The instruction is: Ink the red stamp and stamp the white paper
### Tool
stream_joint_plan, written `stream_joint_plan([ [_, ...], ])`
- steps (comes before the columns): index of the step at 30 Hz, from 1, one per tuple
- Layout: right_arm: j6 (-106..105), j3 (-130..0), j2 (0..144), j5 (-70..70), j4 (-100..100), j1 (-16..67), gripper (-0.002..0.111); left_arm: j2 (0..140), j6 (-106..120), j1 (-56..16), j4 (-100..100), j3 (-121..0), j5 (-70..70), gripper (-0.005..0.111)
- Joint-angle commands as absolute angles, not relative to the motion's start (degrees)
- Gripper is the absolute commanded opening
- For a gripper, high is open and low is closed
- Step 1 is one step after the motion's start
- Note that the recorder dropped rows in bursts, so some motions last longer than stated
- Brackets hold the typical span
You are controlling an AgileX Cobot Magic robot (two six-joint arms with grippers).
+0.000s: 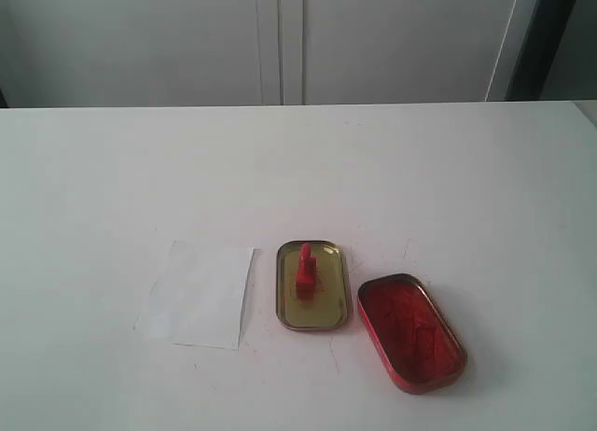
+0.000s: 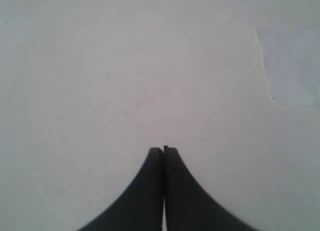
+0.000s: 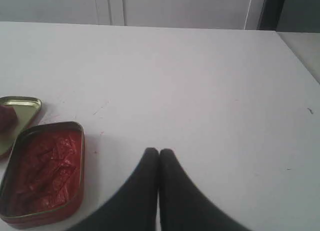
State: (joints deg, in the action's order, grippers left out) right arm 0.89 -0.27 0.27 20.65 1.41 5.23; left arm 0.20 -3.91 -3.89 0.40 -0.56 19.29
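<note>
The red stamp (image 1: 305,268) stands upright inside the gold-coloured tin (image 1: 312,313) at the table's middle front. Left of that tin lies the white paper (image 1: 200,294), flat on the table; its corner shows in the left wrist view (image 2: 292,66). Right of the gold tin sits the red tin with the red ink pad (image 1: 410,331), seen again in the right wrist view (image 3: 44,173) beside the gold tin (image 3: 22,108). My left gripper (image 2: 163,150) is shut and empty over bare table. My right gripper (image 3: 159,152) is shut and empty, just beside the red tin. Neither arm appears in the exterior view.
The white table (image 1: 298,170) runs back to a pale cabinet wall (image 1: 280,39). The table's right edge (image 3: 300,56) shows in the right wrist view. Faint red ink specks mark the surface near the tins.
</note>
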Motion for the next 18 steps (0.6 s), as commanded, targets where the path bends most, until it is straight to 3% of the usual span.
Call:
stream_joint_plan([
  [1,1.3,0.0,0.0,20.0,1.7,4.9,0.0,0.0,-4.1,-3.9,0.5,0.0,20.1,0.0],
  [18,1.3,0.0,0.0,-3.1,1.7,4.9,0.0,0.0,-4.1,-3.9,0.5,0.0,20.1,0.0],
])
